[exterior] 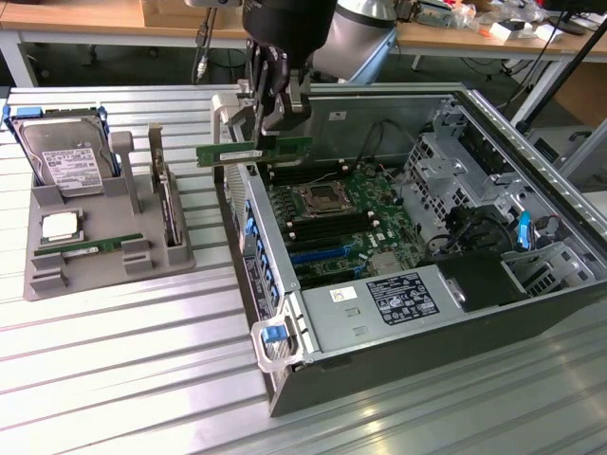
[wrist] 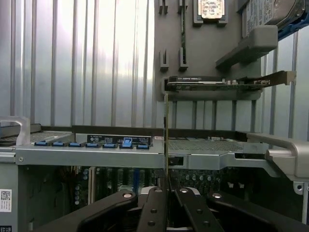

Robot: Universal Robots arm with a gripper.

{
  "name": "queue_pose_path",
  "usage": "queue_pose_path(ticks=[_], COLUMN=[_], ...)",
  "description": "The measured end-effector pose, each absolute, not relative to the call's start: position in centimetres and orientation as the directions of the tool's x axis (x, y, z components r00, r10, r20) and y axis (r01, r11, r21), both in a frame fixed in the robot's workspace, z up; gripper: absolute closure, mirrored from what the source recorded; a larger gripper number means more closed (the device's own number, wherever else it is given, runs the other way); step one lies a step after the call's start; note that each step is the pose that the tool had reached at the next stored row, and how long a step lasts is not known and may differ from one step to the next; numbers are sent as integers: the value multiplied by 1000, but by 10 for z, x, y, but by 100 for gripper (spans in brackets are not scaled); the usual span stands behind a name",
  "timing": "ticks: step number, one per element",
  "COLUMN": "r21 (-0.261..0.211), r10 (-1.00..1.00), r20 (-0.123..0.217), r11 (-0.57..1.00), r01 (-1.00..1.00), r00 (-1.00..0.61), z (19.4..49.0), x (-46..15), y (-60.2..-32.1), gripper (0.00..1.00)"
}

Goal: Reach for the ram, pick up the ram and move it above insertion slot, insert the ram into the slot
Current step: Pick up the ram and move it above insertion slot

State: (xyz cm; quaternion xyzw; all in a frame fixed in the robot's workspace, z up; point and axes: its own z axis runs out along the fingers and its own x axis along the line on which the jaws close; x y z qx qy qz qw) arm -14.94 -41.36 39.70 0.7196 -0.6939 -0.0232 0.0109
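Ram level between downward-pointing fingers

Ribbed metal table w/ grey parts tray, open PC case

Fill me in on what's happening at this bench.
The robot arm's pincer is shut on the ram, holding it level in the air over the edge of the open computer case. It is not seated in the slot on the motherboard. A hard drive and a spare stick sit on the grey tray beside the case.
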Motion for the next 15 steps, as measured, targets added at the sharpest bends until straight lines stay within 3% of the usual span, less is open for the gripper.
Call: queue_pose_path(ticks=[15], r21=[48], r10=[-999], r20=[-18], r11=[-37], r01=[-998], r00=[36], z=[397], x=[-128], y=[-414], gripper=[88])
